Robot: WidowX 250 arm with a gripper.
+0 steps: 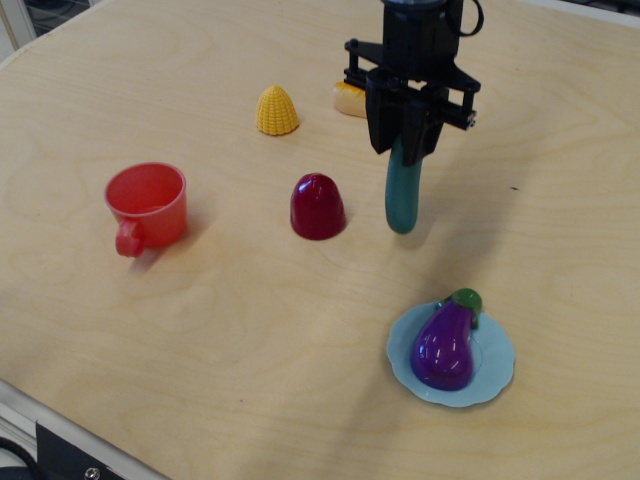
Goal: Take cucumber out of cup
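Teal-green and hanging upright, the cucumber (403, 197) is pinched at its top by the black end effector (409, 143), whose jaws are narrowed onto it; its lower tip sits low over the table (200, 330), though whether it touches cannot be told. Taking the dark red dome (318, 206) as the landmark, the cucumber hangs just to its right and apart from it, while the red-orange cup (147, 206) stands well to the dome's left, upright, handle toward the camera, with nothing visible inside. So the removal looks done, and the step in hand is, by my judgement, setting the cucumber down. To do that well, the end effector should lower until the tip bears on the wood, then tilt or release gently, since a rounded piece let go upright will topple and may roll toward the dome or the plate. Below and right of the dome, a pale blue plate (497, 381) carries a purple eggplant (444, 345). Behind the dome sit a yellow corn piece (277, 110) and a bread roll (349, 98), partly hidden by the end effector.
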